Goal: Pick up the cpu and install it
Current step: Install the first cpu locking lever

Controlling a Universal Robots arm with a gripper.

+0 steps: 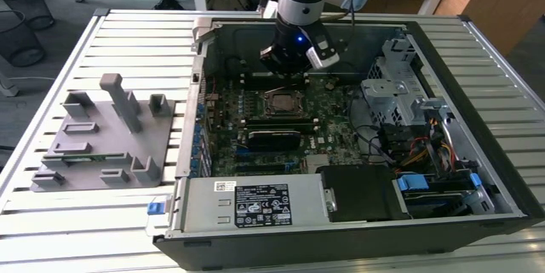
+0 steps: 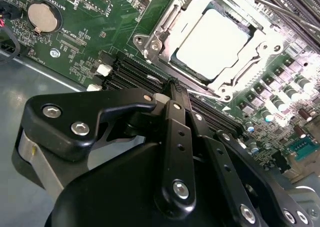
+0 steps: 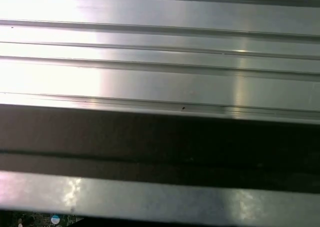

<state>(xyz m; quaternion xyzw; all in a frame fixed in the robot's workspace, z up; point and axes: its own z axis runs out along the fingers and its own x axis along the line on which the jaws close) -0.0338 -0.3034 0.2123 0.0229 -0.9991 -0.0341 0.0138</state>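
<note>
Arm: reaching down into the open computer case [image 1: 443,126].
Gripper [image 2: 172,87]: clenched, grasping nothing.
Cpu [image 2: 212,42]: sitting in its socket [image 2: 150,44], just beyond the fingertips.

Noted: shiny silver top on the cpu [image 2: 212,43], seated within a bright metal socket frame [image 2: 155,42]. Green motherboard [image 1: 328,117] with fine pale markings. Black gripper [image 2: 172,89] linkage with silver screw heads. Black computer case [image 1: 477,62] with a grey metal interior. Grey fixture block [image 1: 106,142] on a pale, ribbed aluminium table [image 1: 68,222]. Blue tab [image 1: 154,208] at the case edge. White-and-black labels on the grey power supply [image 1: 255,204]. Yellow, red and black wires [image 1: 419,152].
</note>
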